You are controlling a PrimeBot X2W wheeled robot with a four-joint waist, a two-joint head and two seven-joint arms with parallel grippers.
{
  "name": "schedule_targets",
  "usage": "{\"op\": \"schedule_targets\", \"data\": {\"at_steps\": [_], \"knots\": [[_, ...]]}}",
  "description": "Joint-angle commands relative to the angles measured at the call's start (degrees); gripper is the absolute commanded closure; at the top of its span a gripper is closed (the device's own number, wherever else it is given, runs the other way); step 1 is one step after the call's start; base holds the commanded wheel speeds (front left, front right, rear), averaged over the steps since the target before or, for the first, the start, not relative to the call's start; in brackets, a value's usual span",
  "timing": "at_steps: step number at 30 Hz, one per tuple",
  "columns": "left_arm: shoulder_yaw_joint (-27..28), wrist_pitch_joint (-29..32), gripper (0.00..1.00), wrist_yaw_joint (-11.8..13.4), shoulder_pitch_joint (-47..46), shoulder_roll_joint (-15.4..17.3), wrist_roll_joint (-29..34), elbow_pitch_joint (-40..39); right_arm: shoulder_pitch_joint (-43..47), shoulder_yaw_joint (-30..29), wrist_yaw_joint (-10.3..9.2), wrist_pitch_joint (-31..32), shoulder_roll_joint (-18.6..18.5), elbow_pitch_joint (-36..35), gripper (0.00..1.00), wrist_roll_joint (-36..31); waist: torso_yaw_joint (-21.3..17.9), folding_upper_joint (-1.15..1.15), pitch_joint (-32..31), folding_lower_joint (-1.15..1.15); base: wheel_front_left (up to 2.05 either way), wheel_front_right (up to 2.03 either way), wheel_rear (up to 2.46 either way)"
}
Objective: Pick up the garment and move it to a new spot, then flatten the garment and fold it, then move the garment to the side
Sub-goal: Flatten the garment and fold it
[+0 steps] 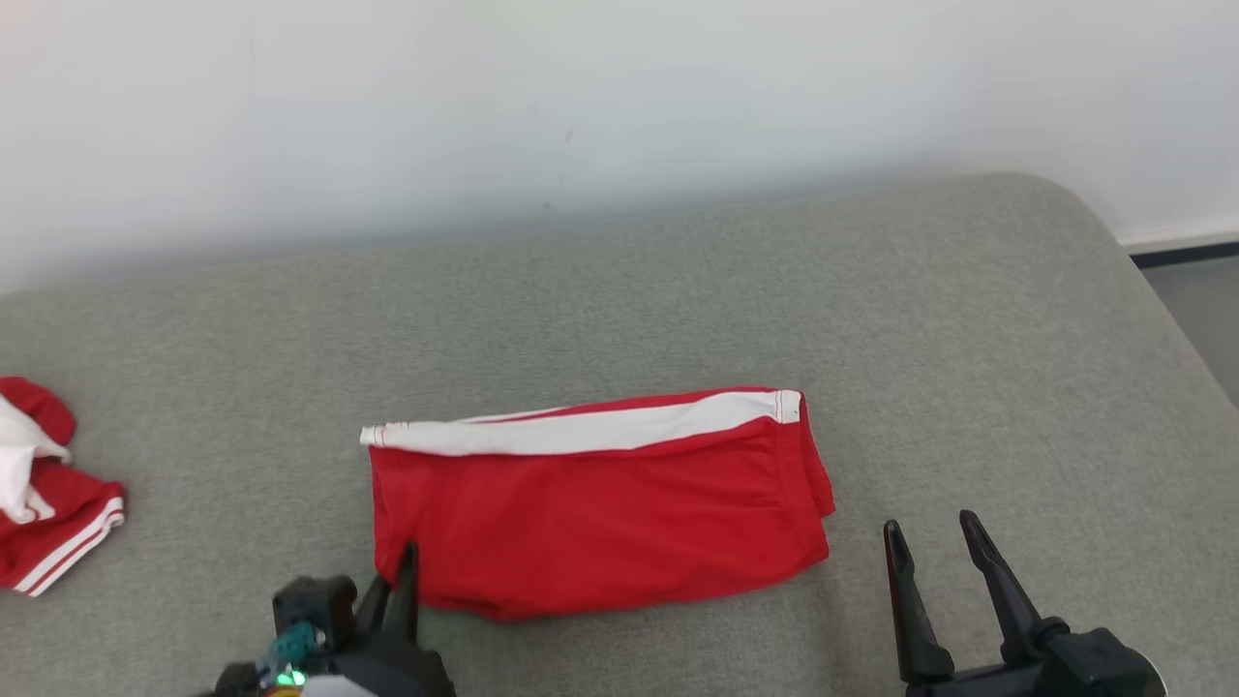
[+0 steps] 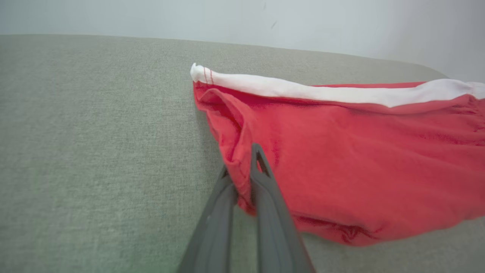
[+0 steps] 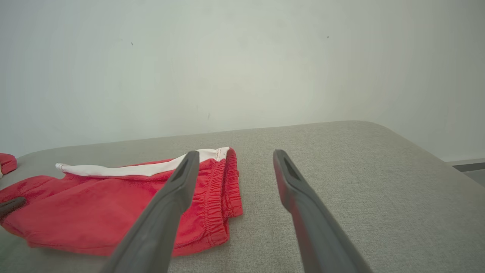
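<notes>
Red shorts (image 1: 600, 503) lie folded mid-way on the grey cushion (image 1: 678, 290), near left corner pinched in the left gripper (image 1: 399, 566), right gripper (image 1: 929, 523) open just beside the waistband end; judged step: moving aside, next needing a right-side grasp before lifting.

**Red and white on grey**

The garment (image 1: 600, 513) is bright red, with a broad white stripe along its far edge and red stitching at the stripe's ends. The second garment (image 1: 48, 523) is red too, with thin white stripes. The bench (image 1: 678, 290) is a flecked grey-green weave and the wall (image 1: 581, 97) a plain pale grey. The left end effector (image 1: 395, 571) and the right end effector (image 1: 929, 523) are dark grey.
</notes>
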Motion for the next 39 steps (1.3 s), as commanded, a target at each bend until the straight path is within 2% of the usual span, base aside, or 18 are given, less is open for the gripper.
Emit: {"op": "schedule_targets", "data": {"at_steps": [1, 5, 6, 7, 8, 20, 29, 36, 39], "knots": [[0.2, -0.3, 1.0, 0.4, 1.7, -0.3, -0.4, -1.1, 0.9, -0.2, -0.12, -0.1, -0.2, 0.2, 0.0, -0.3, 1.5, 0.0, -1.4, 0.01, 0.0, 0.0, 0.0], [0.2, -0.3, 1.0, 0.9, 5.1, -0.7, -0.9, -3.2, 1.5, -0.3, -0.12, -0.1, -0.7, 0.8, 0.0, -0.3, 2.2, 0.0, -1.5, 0.01, 0.0, 0.0, 0.0], [0.5, -0.3, 0.85, 0.9, 5.3, -0.8, -1.0, -3.9, 1.3, -0.3, -0.12, -0.1, -0.7, 1.0, 0.0, -0.3, 2.3, 0.0, -1.5, 0.01, 0.0, 0.0, 0.0], [0.7, -0.3, 0.11, 1.0, 5.8, -0.8, -0.7, -4.3, 1.2, -0.1, -0.12, -0.1, -0.7, 1.4, 0.0, -0.2, 2.3, 0.0, -1.5, 0.01, 0.0, 0.0, 0.0], [1.3, -0.3, 0.0, 1.3, 6.3, -0.8, -0.5, -5.1, 1.1, 0.0, -0.12, -0.1, -0.7, 1.7, 0.0, -0.2, 2.4, 0.0, -1.5, 0.01, 0.0, 0.0, 0.0], [13.5, -0.3, 0.0, 3.2, 13.7, -1.1, 9.8, -24.0, -1.3, -0.8, -0.12, -0.1, -0.4, 4.1, 0.0, -0.7, 5.0, 0.0, -2.2, 0.01, 0.0, 0.0, 0.0], [20.1, -0.3, 0.0, 1.1, 20.0, -2.6, 16.2, -30.5, -1.0, -3.7, -0.12, -0.1, -0.4, 6.3, 0.0, -1.7, 5.8, 0.0, -2.3, 0.01, 0.0, 0.0, 0.0], [22.7, -0.3, 0.0, -1.7, 24.1, -4.3, 18.4, -29.0, -0.3, -5.4, -0.12, -0.1, -0.1, 9.6, 0.0, -1.4, 6.5, 0.0, -2.1, 0.01, 0.0, 0.0, 0.0], [24.4, -0.3, 0.0, -2.6, 23.7, -5.1, 18.8, -28.6, -2.7, -5.6, -0.12, -0.1, -0.2, 12.1, 0.0, -1.2, 7.1, 0.0, -1.9, 0.01, 0.0, 0.0, 0.0]]}}
